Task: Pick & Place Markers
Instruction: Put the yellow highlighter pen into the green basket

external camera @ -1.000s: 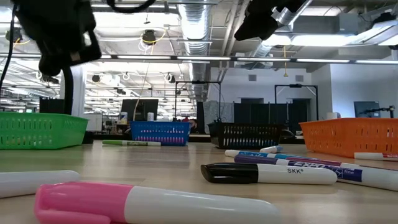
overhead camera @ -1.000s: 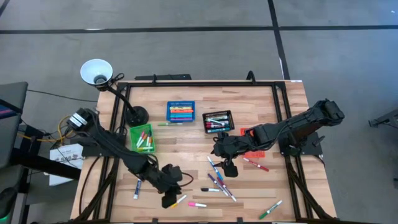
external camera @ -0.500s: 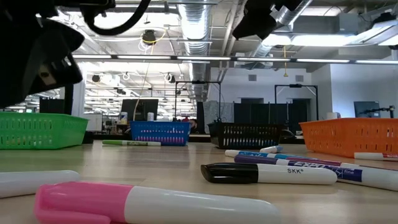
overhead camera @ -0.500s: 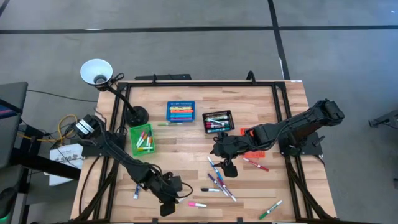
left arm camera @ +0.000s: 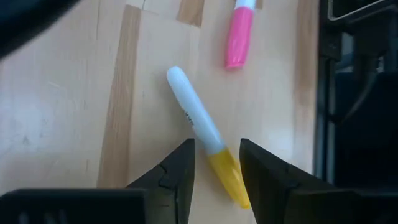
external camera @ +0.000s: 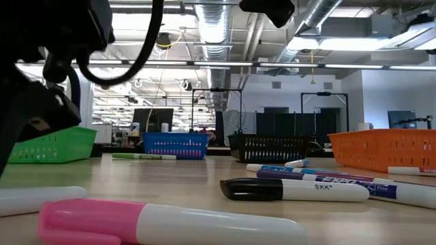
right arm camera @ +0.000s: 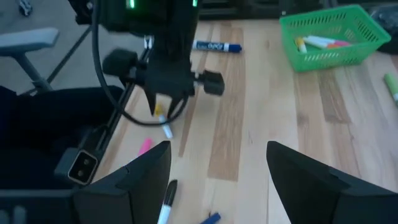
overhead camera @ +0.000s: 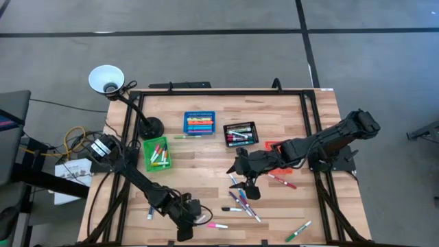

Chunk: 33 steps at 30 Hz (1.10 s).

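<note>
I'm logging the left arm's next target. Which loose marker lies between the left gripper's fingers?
The yellow-capped marker: its yellow end lies between the open left gripper fingers. The pink-capped marker lies farther off.

Dark jointed arms, looping black cables, blunt wedge-shaped black fingers (left arm camera: 174, 177).
</note>
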### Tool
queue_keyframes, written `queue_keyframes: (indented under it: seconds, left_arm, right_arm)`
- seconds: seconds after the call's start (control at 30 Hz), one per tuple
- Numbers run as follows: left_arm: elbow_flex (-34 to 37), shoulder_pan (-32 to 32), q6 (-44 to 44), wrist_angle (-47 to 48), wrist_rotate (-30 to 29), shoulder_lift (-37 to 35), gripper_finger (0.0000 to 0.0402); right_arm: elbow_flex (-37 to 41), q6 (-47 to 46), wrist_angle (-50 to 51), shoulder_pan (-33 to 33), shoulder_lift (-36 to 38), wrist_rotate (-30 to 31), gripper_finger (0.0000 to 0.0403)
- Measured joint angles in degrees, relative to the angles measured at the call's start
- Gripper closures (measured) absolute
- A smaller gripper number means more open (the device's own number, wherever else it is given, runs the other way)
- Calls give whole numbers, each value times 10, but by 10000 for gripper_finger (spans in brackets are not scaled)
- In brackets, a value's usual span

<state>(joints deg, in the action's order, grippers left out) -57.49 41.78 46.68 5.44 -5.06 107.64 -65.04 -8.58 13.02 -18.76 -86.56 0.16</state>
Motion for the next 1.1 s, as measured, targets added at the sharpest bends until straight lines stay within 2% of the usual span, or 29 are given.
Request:
queue_keyframes:
  seconds: [0.27, 0.37, 0.57, 0.7, 0.87, 1.1]
  left_arm:
    - [-1, 0, -21, -3, -20, 19, 284]
    - [-1, -1, -20, 5, -24, 23, 304]
    - [-1, -1, -18, 36, -29, 10, 371]
    - [3, -3, -18, 67, -76, -16, 372]
    - [2, -3, -12, 162, -121, -94, 360]
    - [2, -5, 63, 425, -218, -256, 367]
  right_arm:
    - [0, 0, -2, 18, 0, 0, 148]
    - [0, 0, -2, 24, 0, 0, 148]
    - [0, 0, -2, 22, 0, -1, 148]
    - [0, 0, -2, 19, 0, -1, 148]
    - [0, 0, -2, 15, 0, -1, 148]
    - [0, -26, -2, 11, 0, -1, 148]
